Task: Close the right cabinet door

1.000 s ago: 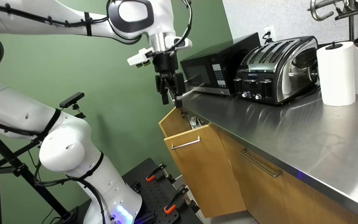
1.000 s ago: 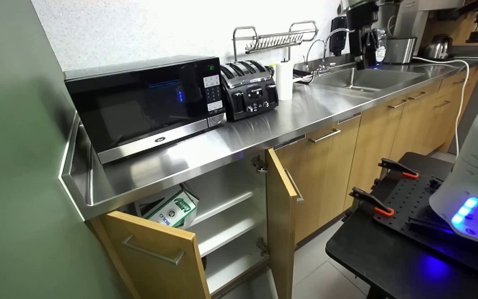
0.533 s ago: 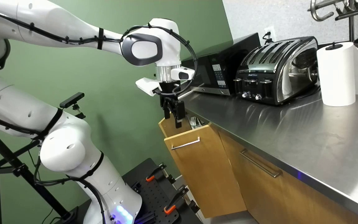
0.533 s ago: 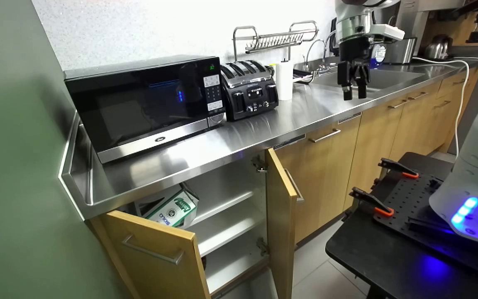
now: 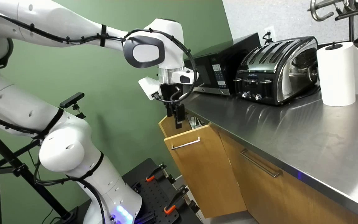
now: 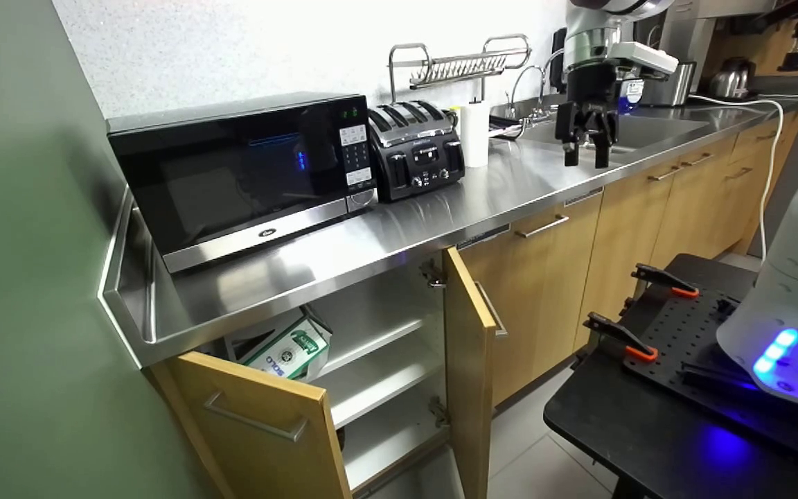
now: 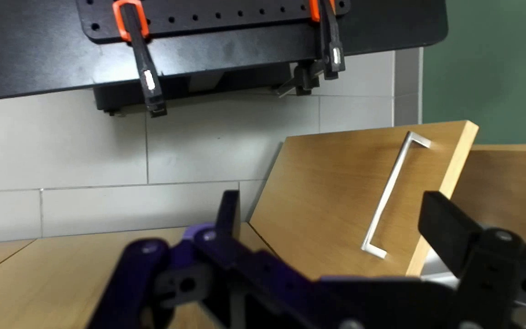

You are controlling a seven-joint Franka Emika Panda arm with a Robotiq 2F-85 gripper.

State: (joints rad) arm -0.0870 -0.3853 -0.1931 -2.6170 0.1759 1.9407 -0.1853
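Well, nearest is the gripper [image 6: 586, 163], and its two fingers [image 7: 231, 205] are spread wide with nothing between them. They point down and seem to hang higher than the right door [image 5: 206, 174], not touching it, maybe so the arm [image 5: 62, 149] can come down beside it and push. That door sticks out from the cupboard [image 6: 399, 298] because hinges [image 6: 432, 274] hold it along one side while its other edge is loose. Its handle [image 7: 389, 189] is on the outside face, and I think pushing on that face would swing it closed; no pinch is needed. Past it, the left door [image 6: 274, 464] stands open too, but that one is not in the job. Inside the cupboard, a white and green box [image 6: 295, 351] tilts, and what props it up is hidden. Farther off, clamps [image 6: 617, 334] squeeze a black plate [image 6: 679, 346] to the table [image 6: 593, 416], probably so the arm can't slide.
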